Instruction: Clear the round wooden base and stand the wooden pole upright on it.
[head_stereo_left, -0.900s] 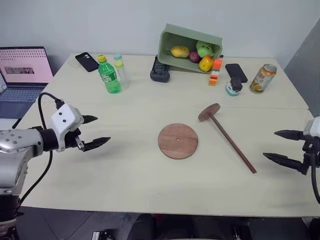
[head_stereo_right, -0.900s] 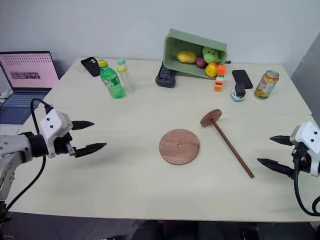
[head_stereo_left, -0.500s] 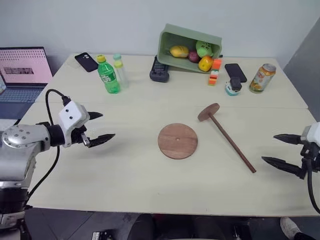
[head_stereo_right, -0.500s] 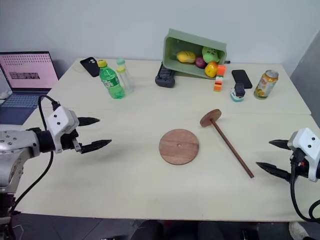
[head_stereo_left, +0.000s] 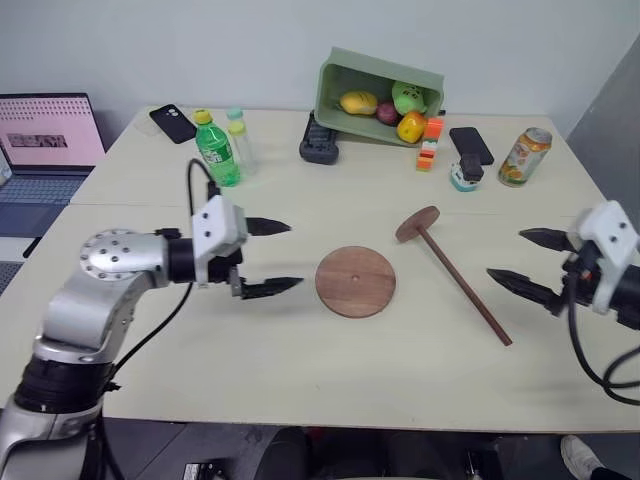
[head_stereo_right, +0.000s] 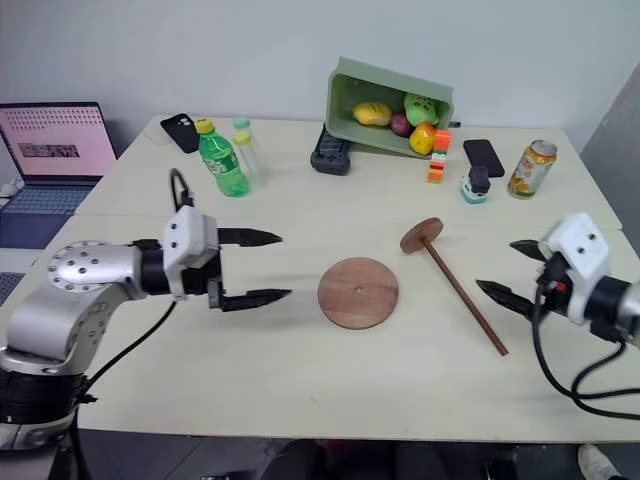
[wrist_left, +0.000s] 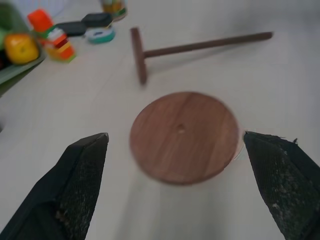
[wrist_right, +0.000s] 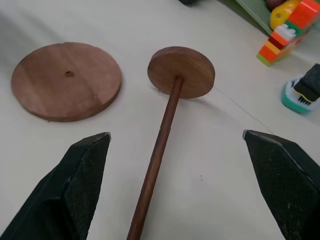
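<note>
Green bin (head_stereo_left: 372, 82) at 12 o'clock on the bench (head_stereo_left: 300, 370), tipped, holds fruit (head_stereo_left: 361, 102). Left pincer (head_stereo_left: 272, 257) and right pincer (head_stereo_left: 528, 258) both spread, empty.

Light is even and soft from overhead, bright enough everywhere. The pale table (head_stereo_left: 300, 370) shows no hard glare, only a faint sheen. Shadows are weak and diffuse: a soft smudge lies under the left gripper (head_stereo_left: 272, 256), and a thin one hugs the near edge of the base (head_stereo_left: 355, 281). The laptop (head_stereo_left: 45, 135) screen at far left glows pink. Head views are sharp with slight bending at the edges. In the left wrist view the base and the pole (wrist_left: 200, 45) are smeared. The right wrist view is crisp, its near fingers (wrist_right: 82, 172) softer.
</note>
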